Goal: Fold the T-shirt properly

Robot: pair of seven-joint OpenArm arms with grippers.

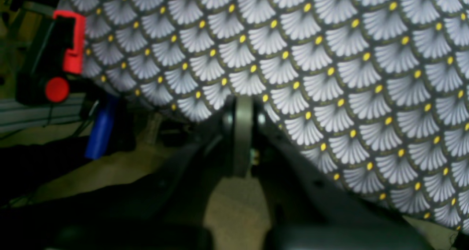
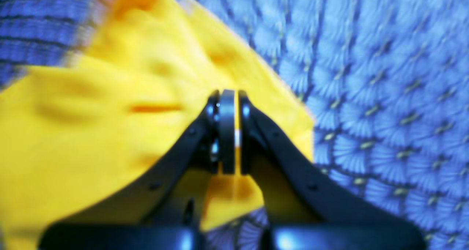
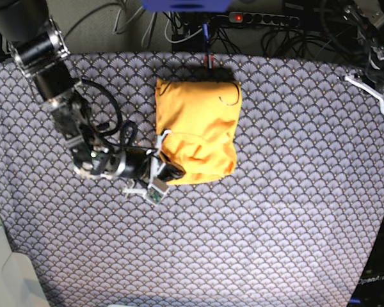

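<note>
The T-shirt (image 3: 197,131) is an orange-yellow bundle folded into a rough rectangle on the patterned cloth, at the back middle of the table. My right gripper (image 3: 173,171) sits at its near left corner. In the right wrist view the right gripper (image 2: 228,96) is shut, with nothing between its pads and the yellow T-shirt (image 2: 91,125) lying under them. My left gripper (image 1: 243,101) is shut on nothing, hovering at the edge of the cloth, away from the shirt. Its arm (image 3: 379,48) stands at the table's far right back corner.
The purple-grey fan-patterned cloth (image 3: 275,211) covers the whole table. Cables and a power strip (image 3: 262,18) lie behind the back edge. In the left wrist view a red and black device (image 1: 66,48) and a blue handle (image 1: 100,129) sit beyond the cloth's edge.
</note>
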